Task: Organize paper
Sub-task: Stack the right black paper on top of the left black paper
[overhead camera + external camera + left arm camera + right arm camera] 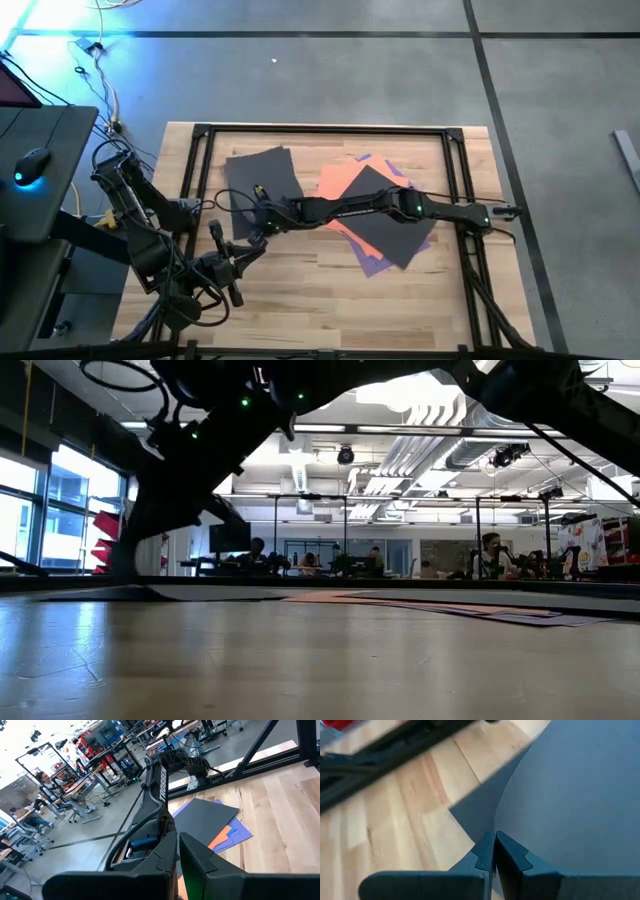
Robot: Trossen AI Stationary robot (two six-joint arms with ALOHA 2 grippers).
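One sheet (262,180) left on table (330,300), overlapping stack (385,225) right of it

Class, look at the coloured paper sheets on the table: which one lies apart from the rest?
The dark grey paper sheet on the left, under the right gripper; the others overlap in one pile.

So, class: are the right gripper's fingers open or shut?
Shut. The right gripper shows its fingers pressed together, over the dark grey sheet.

Grey floor (330,80) around the wooden table (330,300); bright windows (60,510) beyond.
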